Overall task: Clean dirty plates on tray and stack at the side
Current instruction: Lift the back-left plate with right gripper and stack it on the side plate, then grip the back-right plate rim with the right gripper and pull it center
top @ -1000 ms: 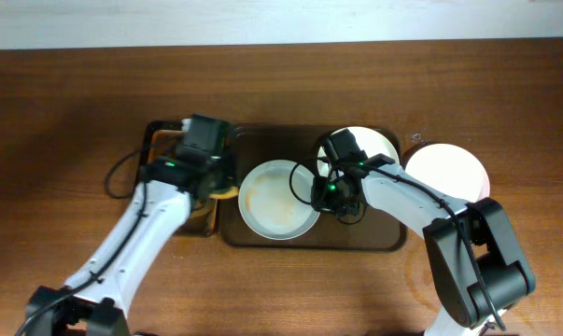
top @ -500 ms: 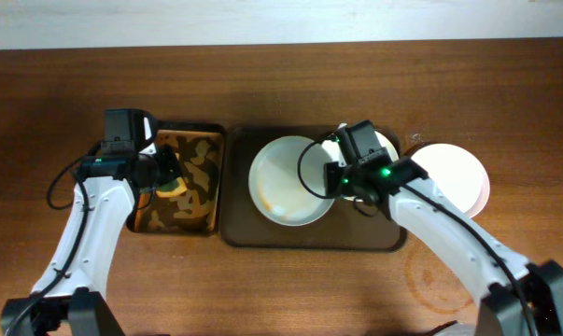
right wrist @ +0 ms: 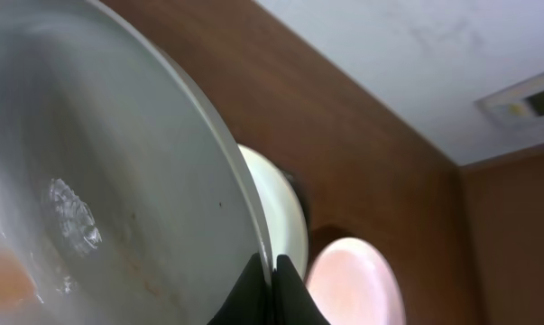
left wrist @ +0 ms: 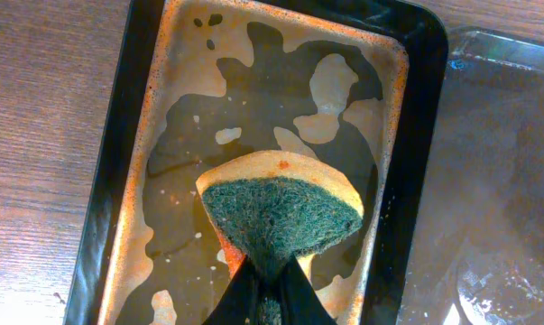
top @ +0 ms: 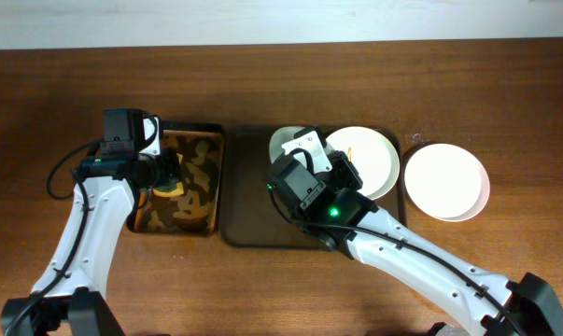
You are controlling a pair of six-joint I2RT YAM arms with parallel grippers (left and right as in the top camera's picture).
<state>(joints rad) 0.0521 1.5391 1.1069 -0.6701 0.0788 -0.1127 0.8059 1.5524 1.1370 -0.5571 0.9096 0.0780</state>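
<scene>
My right gripper (right wrist: 273, 268) is shut on the rim of the pale grey-green plate (right wrist: 91, 181) and holds it lifted and tilted steeply. From overhead only a sliver of this plate (top: 283, 142) shows beside the right gripper (top: 298, 161), above the dark brown tray (top: 253, 229). A white plate (top: 365, 163) with an orange streak lies on the tray's right part. Another white plate (top: 446, 180) lies on the table to the right of the tray. My left gripper (left wrist: 270, 282) is shut on a yellow and green sponge (left wrist: 281, 206) over the small amber tray (left wrist: 118, 181).
The small amber tray (top: 190, 219) holds a film of orange-stained liquid and sits against the dark tray's left edge (left wrist: 497, 181). In the right wrist view the white plate (right wrist: 285, 217) and the plate on the table (right wrist: 357, 284) lie behind the held one.
My right arm has swung left and lifted the grey-green plate off the tray, tipping it on edge. My left arm has carried the sponge further left over the amber tray.
</scene>
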